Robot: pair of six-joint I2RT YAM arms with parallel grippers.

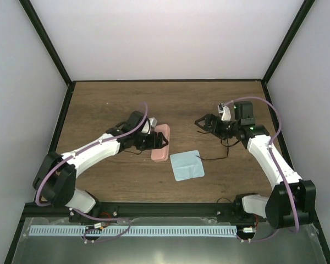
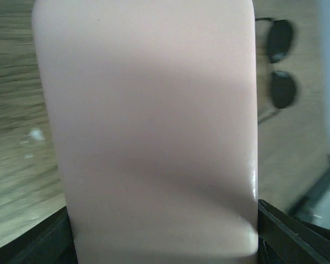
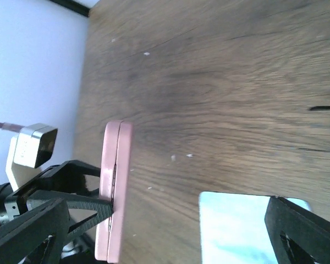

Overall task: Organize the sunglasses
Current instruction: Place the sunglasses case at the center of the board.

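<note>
Wood table [image 1: 99, 104], white walls. Sunglasses [image 2: 283, 89] lie flat right of blue cloth [image 1: 187, 165], untouched. Likely light and fragile; wire temples bend, lenses slick, so pinch at bridge. Left gripper [image 1: 154, 142] clamps pink case [image 2: 154, 132]. Right gripper [image 1: 202, 125] gapes wide, empty.

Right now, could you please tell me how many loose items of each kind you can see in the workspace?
sunglasses: 1
pink case: 1
blue cloth: 1
Total: 3
</note>
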